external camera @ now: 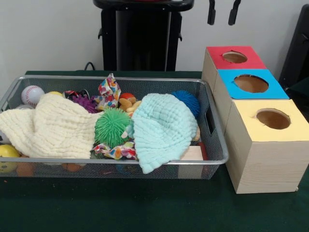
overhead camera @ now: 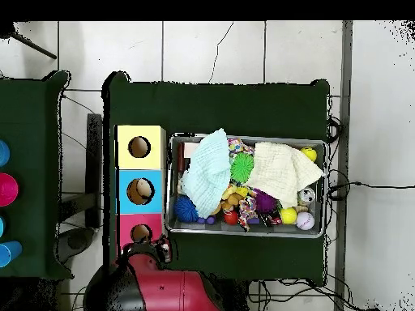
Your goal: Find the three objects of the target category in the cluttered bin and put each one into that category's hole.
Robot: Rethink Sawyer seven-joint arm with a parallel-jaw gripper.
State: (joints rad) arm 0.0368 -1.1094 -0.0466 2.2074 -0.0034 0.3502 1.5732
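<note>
A wire mesh bin (external camera: 215, 126) (overhead camera: 246, 231) holds a jumble of toys. A cream cloth (external camera: 53, 126) (overhead camera: 280, 170) and a mint cloth (external camera: 161, 128) (overhead camera: 207, 172) cover much of it. Between them lies a green spiky ball (external camera: 112, 126) (overhead camera: 241, 168). A blue spiky ball (external camera: 188, 101) (overhead camera: 185, 209), a purple spiky toy (external camera: 87, 103), a baseball (external camera: 32, 94) and a yellow ball (external camera: 7, 155) also show. My gripper (external camera: 222, 13) hangs open and empty at the top, above the red-topped box (external camera: 235, 58) (overhead camera: 140, 232), well off the bin.
Three boxes with round holes stand in a row beside the bin: red, blue (external camera: 251, 83) (overhead camera: 140, 191) and yellow (external camera: 273, 119) (overhead camera: 139, 146). Patterned fabric (external camera: 109, 91) and a wooden block (external camera: 192, 154) lie in the bin. Green cloth (external camera: 145, 208) covers the table.
</note>
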